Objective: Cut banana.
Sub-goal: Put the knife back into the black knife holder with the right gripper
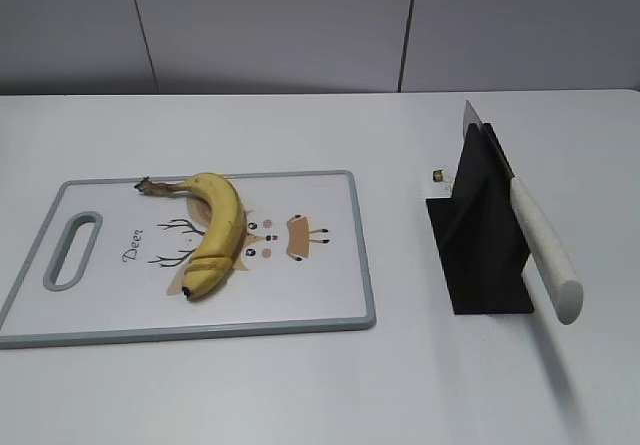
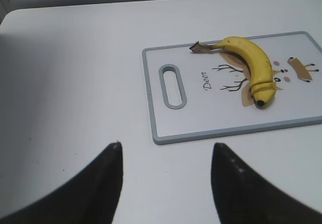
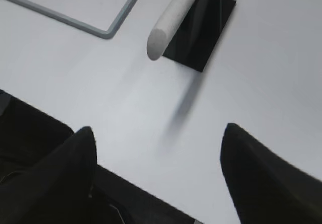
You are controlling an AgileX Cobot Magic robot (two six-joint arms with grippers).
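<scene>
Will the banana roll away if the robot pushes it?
Probably not far. The banana is curved and lies flat on its side on the cutting board, so it would more likely spin or slide than roll. Its unpeeled skin looks smooth, so it may slip a little on the board.

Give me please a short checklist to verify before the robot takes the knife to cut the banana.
1. Banana lies on the board: ok.
2. Knife sits in its stand, handle free toward the front: ok.
3. Right gripper open, empty, short of the handle: ok.
4. Left gripper open, empty, short of the board: ok.
5. Blade edge direction: cannot tell.
</scene>
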